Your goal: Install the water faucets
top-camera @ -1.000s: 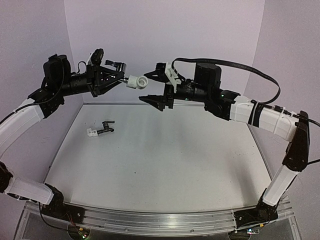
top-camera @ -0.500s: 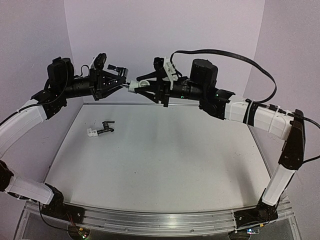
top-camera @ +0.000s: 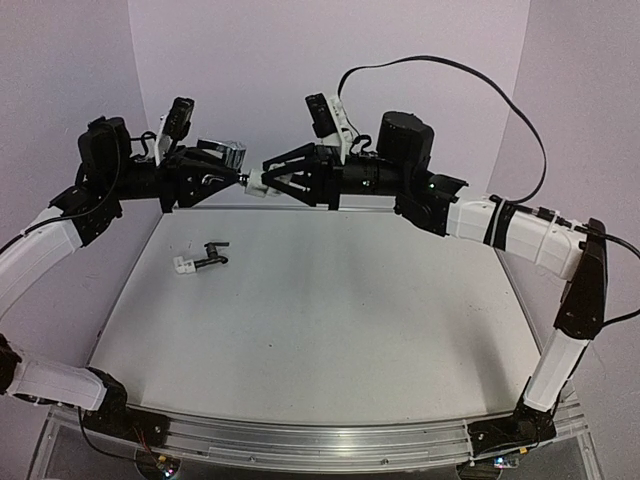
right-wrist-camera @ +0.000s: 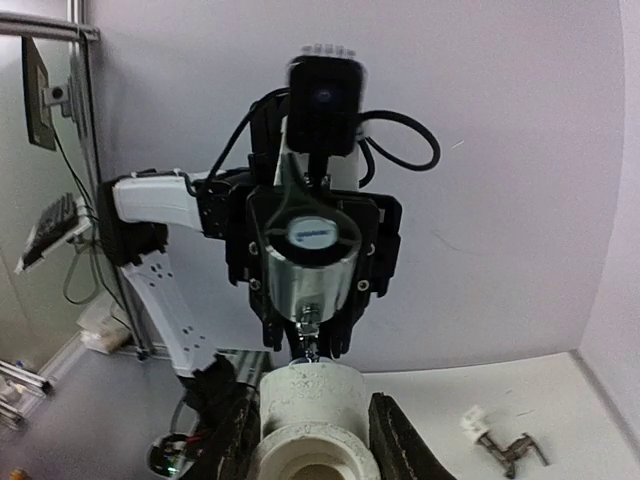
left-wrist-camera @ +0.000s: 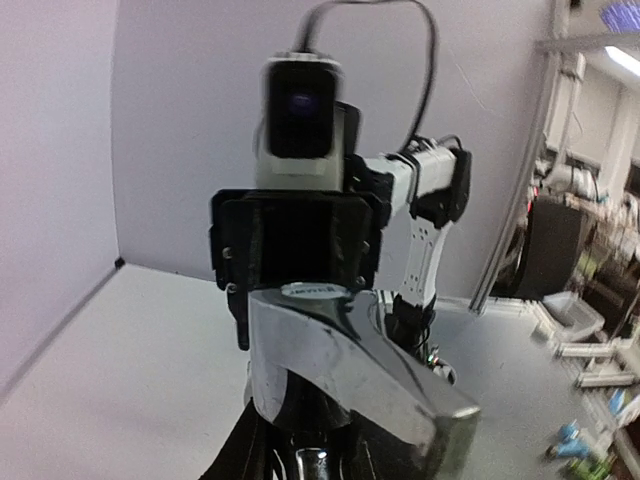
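You have two faucets: left gripper (top-camera: 222, 177) pinches the silver faucet (top-camera: 230, 154), right gripper (top-camera: 273, 180) a white fitting (top-camera: 258, 185); dark faucet (top-camera: 212, 256) on table (top-camera: 330, 320).

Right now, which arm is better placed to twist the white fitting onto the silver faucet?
Right, probably: the right claw straddles the white fitting head-on to the silver faucet, which the left claw is busy holding.

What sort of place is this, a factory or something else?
Probably a robotics lab test cell: a white table boxed in by plain walls, a left arm and right arm mounted on an aluminium rail, and cluttered benches beyond.
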